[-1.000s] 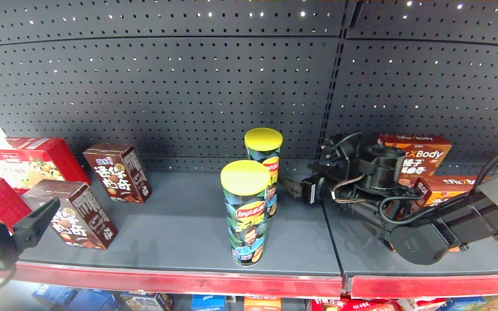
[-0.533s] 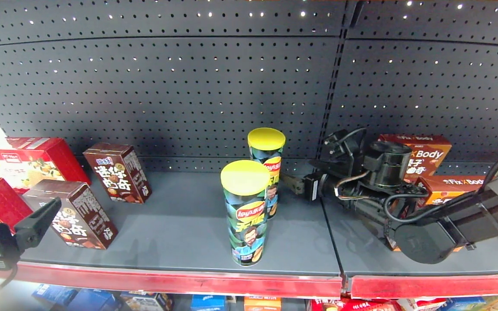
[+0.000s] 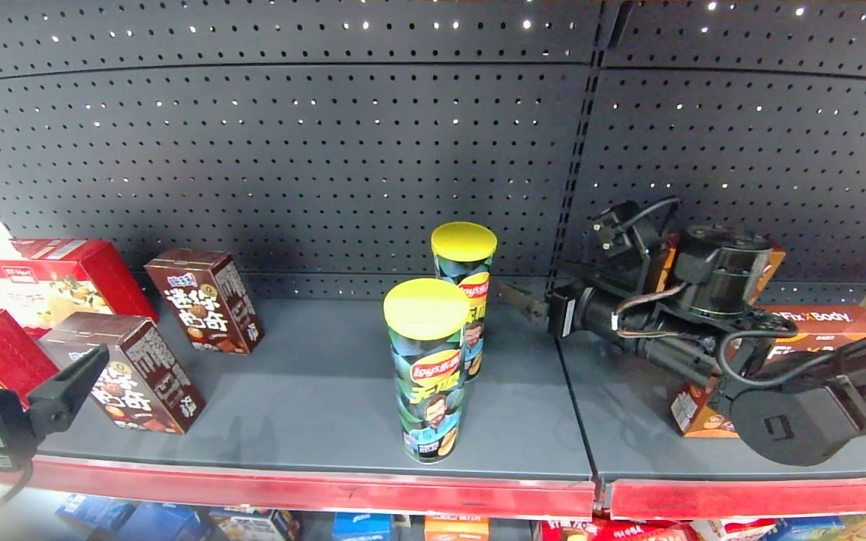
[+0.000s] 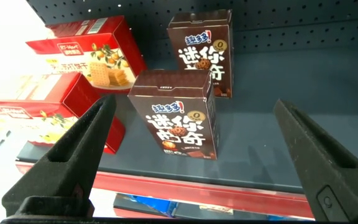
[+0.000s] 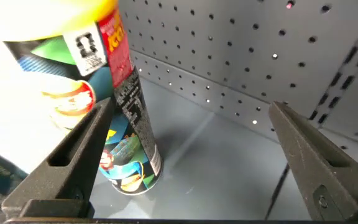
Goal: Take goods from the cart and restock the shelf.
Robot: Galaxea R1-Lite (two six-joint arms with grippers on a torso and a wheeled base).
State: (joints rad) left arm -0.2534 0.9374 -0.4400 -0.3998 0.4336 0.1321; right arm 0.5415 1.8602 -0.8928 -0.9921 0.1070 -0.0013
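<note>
Two chip cans are seen upright near the middle of the dark grey metal shelf (image 3: pixel 313 398). A tall cylindrical yellow-lidded front can (image 3: pixel 429 368) is set close to the red front strip (image 3: pixel 290 488), and a like rear can (image 3: pixel 464 289) stands just behind it at 1 o'clock. The right gripper (image 5: pixel 191 109) is held level just beside the rear can at 3 o'clock, its jaws spread wide with nothing clamped. The left gripper (image 4: pixel 194 118) is held off the shelf's front edge at 9 o'clock, jaws likewise wide apart, faced toward two upright brown cardboard boxes (image 3: pixel 207 300). Red cardboard boxes (image 3: pixel 49 282) are placed beyond these at 9 o'clock, and orange cardboard boxes (image 3: pixel 816 323) lie at 3 o'clock. The shelf is backed by a dark perforated metal panel (image 3: pixel 290 150). Blue packs (image 3: pixel 132 518) are shelved below.
</note>
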